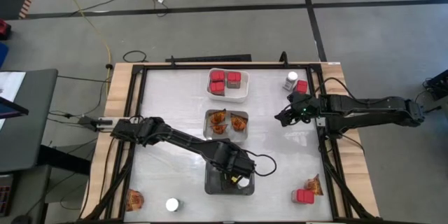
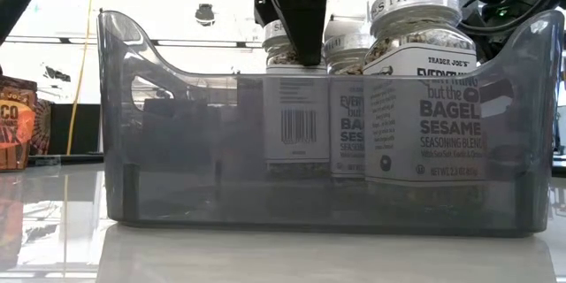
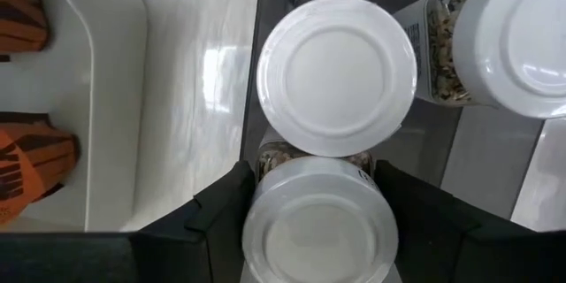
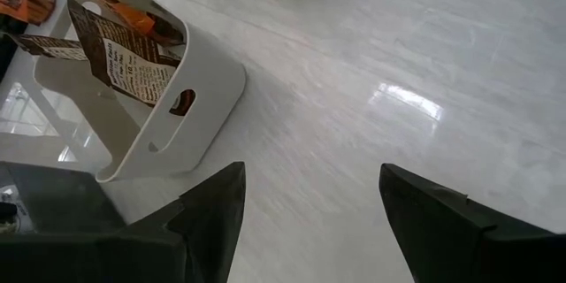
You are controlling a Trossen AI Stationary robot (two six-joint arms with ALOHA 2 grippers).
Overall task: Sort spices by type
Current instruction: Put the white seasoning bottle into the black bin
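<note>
My left gripper (image 1: 234, 171) is down inside the dark grey tray (image 1: 210, 182), shut on a white-lidded jar (image 3: 318, 221). Two more jars (image 3: 336, 75) (image 3: 522, 35) stand in the same tray, next to it. The white tray (image 1: 245, 91) at the far side holds red boxes (image 1: 224, 82). The light grey tray (image 1: 208, 122) in the middle holds orange-brown packets (image 1: 225, 122). My right gripper (image 1: 283, 117) is open above bare table, to the right of the light grey tray. Loose spices lie near the table's corners. My left gripper holds the jar by its top, at the white lid (image 3: 265, 230), pinched between the two fingers (image 3: 221, 217), which come from above and point down. The jar (image 2: 296, 115) stands upright in the dark grey tray, beside the other two; whether its base rests on the floor I cannot tell.
A jar (image 1: 290, 80) and a red box (image 1: 302, 86) stand at the far right. A red box and a packet (image 1: 313, 185) lie near right. A packet (image 1: 134, 198) and a jar (image 1: 172, 204) sit near left. A dark frame edges the table.
</note>
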